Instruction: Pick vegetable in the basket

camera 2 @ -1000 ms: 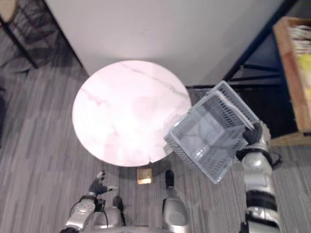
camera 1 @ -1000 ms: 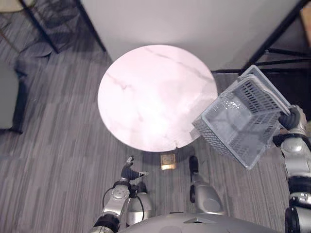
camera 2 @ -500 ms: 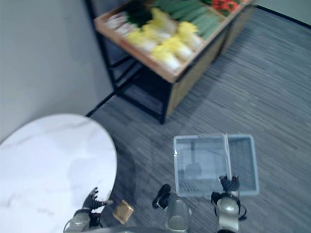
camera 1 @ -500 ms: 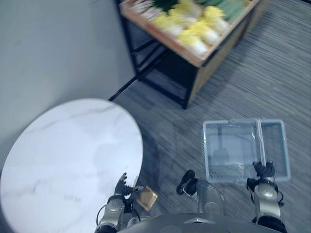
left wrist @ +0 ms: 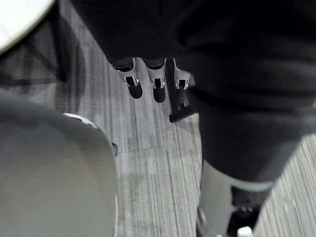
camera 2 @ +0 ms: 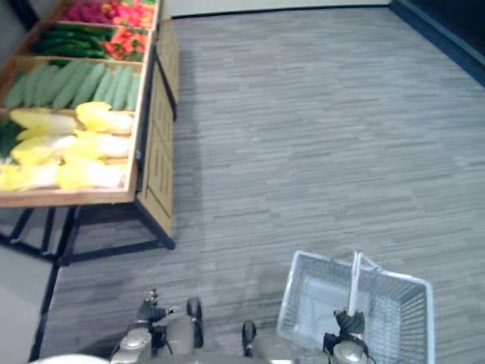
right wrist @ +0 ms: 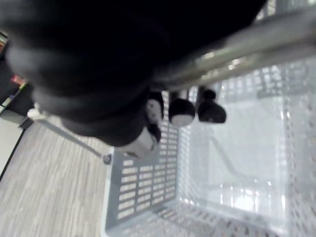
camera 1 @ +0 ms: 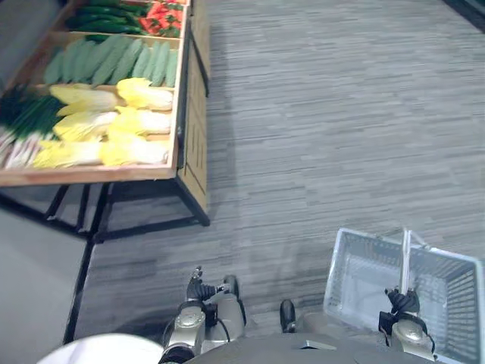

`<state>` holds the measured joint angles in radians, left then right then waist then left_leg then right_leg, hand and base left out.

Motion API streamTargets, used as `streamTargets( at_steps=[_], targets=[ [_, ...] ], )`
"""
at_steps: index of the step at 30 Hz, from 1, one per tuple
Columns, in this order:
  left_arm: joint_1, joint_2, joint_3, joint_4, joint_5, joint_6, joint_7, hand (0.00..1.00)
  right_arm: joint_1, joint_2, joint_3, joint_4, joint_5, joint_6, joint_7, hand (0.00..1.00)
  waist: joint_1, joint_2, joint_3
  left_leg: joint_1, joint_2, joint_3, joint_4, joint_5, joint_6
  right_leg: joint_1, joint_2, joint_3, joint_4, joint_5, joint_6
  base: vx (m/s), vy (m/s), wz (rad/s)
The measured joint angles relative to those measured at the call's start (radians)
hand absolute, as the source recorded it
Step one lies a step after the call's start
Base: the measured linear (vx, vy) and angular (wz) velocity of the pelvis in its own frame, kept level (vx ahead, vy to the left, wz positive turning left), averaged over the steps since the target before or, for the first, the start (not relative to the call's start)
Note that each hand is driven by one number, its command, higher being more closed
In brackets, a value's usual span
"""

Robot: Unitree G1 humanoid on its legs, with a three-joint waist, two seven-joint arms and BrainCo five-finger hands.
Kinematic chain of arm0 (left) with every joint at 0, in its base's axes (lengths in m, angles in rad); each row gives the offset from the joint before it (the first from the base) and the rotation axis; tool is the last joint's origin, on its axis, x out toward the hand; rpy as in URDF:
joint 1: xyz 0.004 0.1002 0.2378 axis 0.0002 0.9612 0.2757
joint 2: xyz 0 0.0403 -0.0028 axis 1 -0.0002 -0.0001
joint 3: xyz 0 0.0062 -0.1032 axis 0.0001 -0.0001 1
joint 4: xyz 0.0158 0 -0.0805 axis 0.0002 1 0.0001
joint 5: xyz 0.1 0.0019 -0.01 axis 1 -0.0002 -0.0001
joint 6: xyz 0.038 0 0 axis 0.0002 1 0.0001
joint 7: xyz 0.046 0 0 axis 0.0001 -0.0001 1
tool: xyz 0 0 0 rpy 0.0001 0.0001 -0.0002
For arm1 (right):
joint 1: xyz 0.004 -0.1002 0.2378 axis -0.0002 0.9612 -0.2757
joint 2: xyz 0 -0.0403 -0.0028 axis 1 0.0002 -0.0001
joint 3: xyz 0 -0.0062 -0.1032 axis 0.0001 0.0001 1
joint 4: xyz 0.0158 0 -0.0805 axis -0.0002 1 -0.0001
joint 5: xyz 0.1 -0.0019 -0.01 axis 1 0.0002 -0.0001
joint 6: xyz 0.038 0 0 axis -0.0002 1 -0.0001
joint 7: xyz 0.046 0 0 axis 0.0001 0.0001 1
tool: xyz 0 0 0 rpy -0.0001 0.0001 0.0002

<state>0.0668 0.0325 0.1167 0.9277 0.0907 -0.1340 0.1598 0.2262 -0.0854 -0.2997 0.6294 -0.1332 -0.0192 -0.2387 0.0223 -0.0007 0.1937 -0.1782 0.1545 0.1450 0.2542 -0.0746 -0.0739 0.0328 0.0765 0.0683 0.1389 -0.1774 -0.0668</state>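
A pale grey plastic basket [camera 1: 356, 273] hangs at the lower right with nothing in it, and my right hand [camera 1: 402, 302] is curled round its handle [right wrist: 237, 47]. My left hand [camera 1: 198, 288] hangs low at the bottom left with relaxed fingers [left wrist: 133, 84], holding nothing. The vegetables lie on a wooden stand [camera 1: 184, 114] at the upper left: yellow cabbages [camera 1: 114, 121], pale green gourds [camera 1: 106, 61], dark cucumbers [camera 2: 68, 38], red peppers [camera 2: 125, 42] and green leeks [camera 1: 23, 114]. Both hands are well short of the stand.
The stand rests on black metal legs [camera 1: 114, 220] with a wooden side panel [camera 2: 155, 167]. A white round table's edge [camera 1: 106, 350] shows at the bottom left. Grey striped carpet [camera 1: 341, 114] stretches open to the right of the stand.
The camera has swung round: the table has slid out to the bottom left and the vegetable stand now lies at upper left. The basket is now held lower in my right hand.
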Motion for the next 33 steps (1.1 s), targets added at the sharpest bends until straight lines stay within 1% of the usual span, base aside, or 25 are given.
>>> streamTargets(
  at_steps=[1,2,3,5,8,9,11,13,14,15,17,18,19,20,21,22,23,24,25,26,28,29,31,32,33],
  targets=[
    [-0.002,0.019,-0.006,0.001,0.0,0.0,0.0,0.0,0.006,0.016,0.002,0.009,-0.002,0.0,-0.001,1.0,-0.012,-0.042,-0.008,0.024,-0.034,0.017,-0.008,-0.024,0.028,-0.028,-0.043,0.002,0.088,-0.067,0.044,0.4,0.245,-0.17],
    [-0.006,0.032,-0.026,0.003,0.0,0.0,0.001,0.0,0.009,0.03,0.002,0.027,-0.002,0.0,-0.001,1.0,-0.015,-0.074,-0.004,0.083,-0.073,0.03,-0.05,-0.041,0.037,-0.065,-0.078,0.0,0.243,-0.112,0.136,0.41,0.219,-0.15],
    [-0.006,0.041,-0.031,0.004,0.0,0.0,0.001,0.0,0.003,0.036,0.002,0.036,-0.002,0.001,-0.001,1.0,-0.015,-0.087,0.003,0.11,-0.083,0.038,-0.065,-0.047,0.042,-0.097,-0.089,-0.004,0.328,-0.112,0.167,0.4,0.192,-0.06],
    [0.004,0.067,-0.052,0.007,-0.003,0.012,0.005,0.0,-0.012,0.046,0.002,0.07,0.002,0.001,-0.002,1.0,-0.018,-0.095,0.017,0.228,-0.087,0.04,-0.107,-0.076,0.061,-0.191,-0.122,-0.065,0.645,0.003,0.283,0.43,0.192,0.03],
    [0.012,0.075,-0.064,0.006,-0.004,0.014,0.013,0.0,-0.031,0.04,0.001,0.079,0.003,-0.012,-0.002,1.0,-0.029,-0.088,0.021,0.339,-0.073,0.03,-0.123,-0.128,0.068,-0.234,-0.192,-0.197,0.772,-0.068,0.228,0.46,0.057,0.27],
    [0.01,0.08,-0.062,0.006,-0.004,0.015,0.013,0.0,-0.059,0.036,0.005,0.091,0.002,-0.026,-0.001,1.0,-0.033,-0.076,0.025,0.373,-0.045,0.007,-0.15,-0.134,0.064,-0.274,-0.214,-0.276,0.725,-0.1,0.181,0.53,-0.051,0.33],
    [-0.004,0.083,-0.057,0.006,-0.003,0.015,0.013,0.0,-0.1,0.031,0.002,0.105,0.002,-0.034,-0.002,1.0,-0.037,-0.056,0.035,0.391,-0.003,-0.002,-0.17,-0.133,0.062,-0.31,-0.218,-0.333,0.597,-0.106,0.16,0.47,-0.119,0.39],
    [-0.01,0.083,-0.052,0.007,-0.003,0.015,0.013,0.0,-0.127,0.016,0.005,0.116,0.001,-0.042,0.003,1.0,-0.036,-0.038,0.045,0.415,0.039,0.002,-0.176,-0.132,0.061,-0.337,-0.217,-0.344,0.363,-0.043,0.15,0.51,-0.223,0.29],
    [-0.009,0.079,-0.032,0.01,-0.001,0.015,0.013,0.0,-0.142,0.016,0.004,0.12,0.001,-0.043,0.003,1.0,-0.036,-0.027,0.052,0.441,0.063,0.007,-0.182,-0.132,0.04,-0.34,-0.217,-0.327,0.169,0.066,0.146,0.68,-0.352,0.27],
    [-0.004,0.075,-0.007,0.012,0.002,0.015,0.014,0.0,-0.146,0.017,0.004,0.126,0.001,-0.043,0.005,1.0,-0.039,-0.03,0.05,0.465,0.078,0.014,-0.183,-0.138,-0.006,-0.339,-0.222,-0.305,-0.02,0.194,0.161,0.61,-0.336,0.27],
    [0.016,0.091,0.034,0.038,0.011,0.014,0.015,0.0,-0.145,0.026,0.002,0.146,0.001,-0.042,0.016,1.0,-0.036,-0.064,0.034,0.52,0.078,0.011,-0.184,-0.168,-0.078,-0.334,-0.257,-0.262,-0.149,0.31,0.169,0.67,-0.443,0.25],
    [-0.01,0.059,0.053,0.083,0.017,0.021,0.014,0.0,-0.178,0.017,-0.017,0.175,0.0,-0.039,0.02,1.0,-0.035,0.007,0.049,0.553,0.14,0.015,-0.18,-0.163,-0.101,-0.341,-0.207,-0.275,-0.051,0.368,0.108,0.66,-0.471,0.22],
    [-0.013,0.046,0.056,0.086,0.018,0.017,0.012,0.0,-0.199,0.013,-0.028,0.191,0.0,-0.036,0.02,1.0,-0.039,0.019,0.047,0.545,0.147,0.01,-0.178,-0.13,-0.1,-0.362,-0.203,-0.27,0.009,0.328,0.096,0.57,-0.459,0.26],
    [-0.013,0.022,0.072,0.085,0.019,0.01,0.013,0.0,-0.21,0.005,-0.035,0.193,0.0,-0.034,0.023,1.0,-0.048,0.024,0.048,0.546,0.146,-0.009,-0.166,-0.021,-0.101,-0.384,-0.217,-0.274,0.143,0.236,0.075,0.41,-0.369,0.36],
    [-0.01,0.013,0.075,0.085,0.019,0.009,0.013,0.0,-0.21,0.002,-0.036,0.194,0.0,-0.032,0.024,1.0,-0.05,0.025,0.047,0.543,0.149,-0.029,-0.138,0.022,-0.1,-0.379,-0.225,-0.282,0.186,0.197,0.069,0.67,-0.533,0.48],
    [0.002,-0.003,0.085,0.084,0.017,0.008,0.013,0.0,-0.208,-0.009,-0.021,0.21,0.001,-0.03,0.031,1.0,-0.041,0.038,0.037,0.494,0.173,-0.078,0.002,0.117,-0.089,-0.332,-0.218,-0.31,0.215,0.123,0.067,0.58,-0.414,0.36],
    [0.002,-0.003,0.088,0.08,0.017,0.007,0.013,0.0,-0.204,-0.014,-0.005,0.215,0.001,-0.027,0.034,1.0,-0.037,0.039,0.033,0.457,0.181,-0.095,0.071,0.166,-0.088,-0.312,-0.216,-0.32,0.213,0.098,0.07,0.57,-0.365,0.36],
    [0.002,-0.004,0.089,0.074,0.015,0.006,0.013,0.0,-0.198,-0.017,0.023,0.216,0.001,-0.026,0.04,1.0,-0.033,0.041,0.034,0.398,0.193,-0.12,0.176,0.269,-0.095,-0.27,-0.209,-0.336,0.194,0.069,0.079,0.49,-0.233,0.23],
    [0.001,-0.01,0.09,0.07,0.006,0.0,0.012,0.0,-0.203,-0.02,0.065,0.223,0.0,-0.021,0.045,1.0,-0.017,0.041,0.04,0.308,0.199,-0.141,0.374,0.243,-0.118,-0.211,-0.195,-0.345,0.145,0.054,0.067,0.57,-0.215,0.1],
    [0.0,-0.015,0.09,0.058,-0.004,-0.006,0.012,0.0,-0.215,-0.031,0.103,0.243,-0.001,-0.014,0.053,1.0,-0.002,0.052,0.039,0.216,0.182,-0.156,0.565,0.113,-0.116,-0.15,-0.175,-0.348,0.096,0.049,0.044,0.56,-0.172,-0.03],
    [0.0,-0.02,0.09,0.041,-0.013,-0.006,0.012,0.0,-0.241,-0.035,0.131,0.298,-0.01,-0.005,0.069,1.0,0.011,0.052,0.04,0.125,0.126,-0.117,0.664,-0.037,-0.116,-0.047,-0.174,-0.368,0.043,0.054,0.046,0.41,-0.053,0.0],
    [-0.001,-0.025,0.091,0.034,-0.03,-0.009,0.009,0.0,-0.238,-0.036,0.143,0.312,-0.027,-0.001,0.078,1.0,0.027,0.051,0.04,0.083,0.098,-0.048,0.613,-0.108,-0.103,0.015,-0.181,-0.38,0.012,0.053,0.046,0.44,-0.014,0.14],
    [-0.002,-0.033,0.09,0.022,-0.039,-0.009,0.004,0.0,-0.233,-0.037,0.147,0.308,-0.052,0.002,0.083,1.0,0.033,0.047,0.039,0.038,0.063,0.082,0.4,-0.128,-0.083,0.073,-0.194,-0.418,-0.022,0.04,0.071,0.42,0.029,0.49],
    [-0.001,-0.037,0.087,0.022,-0.039,-0.007,-0.001,0.0,-0.222,-0.041,0.146,0.303,-0.07,0.003,0.085,1.0,0.032,0.045,0.031,0.034,0.046,0.242,0.236,-0.114,0.009,0.104,-0.194,-0.465,-0.031,0.024,0.109,0.51,0.082,1.75],
    [-0.002,-0.033,0.07,0.013,-0.032,-0.008,-0.006,0.0,-0.214,-0.033,0.145,0.312,-0.088,0.003,0.085,1.0,0.023,0.015,0.015,0.06,0.003,0.387,0.106,-0.094,0.068,0.123,-0.231,-0.562,-0.038,0.015,0.123,0.51,0.093,1.78]
  ],
)
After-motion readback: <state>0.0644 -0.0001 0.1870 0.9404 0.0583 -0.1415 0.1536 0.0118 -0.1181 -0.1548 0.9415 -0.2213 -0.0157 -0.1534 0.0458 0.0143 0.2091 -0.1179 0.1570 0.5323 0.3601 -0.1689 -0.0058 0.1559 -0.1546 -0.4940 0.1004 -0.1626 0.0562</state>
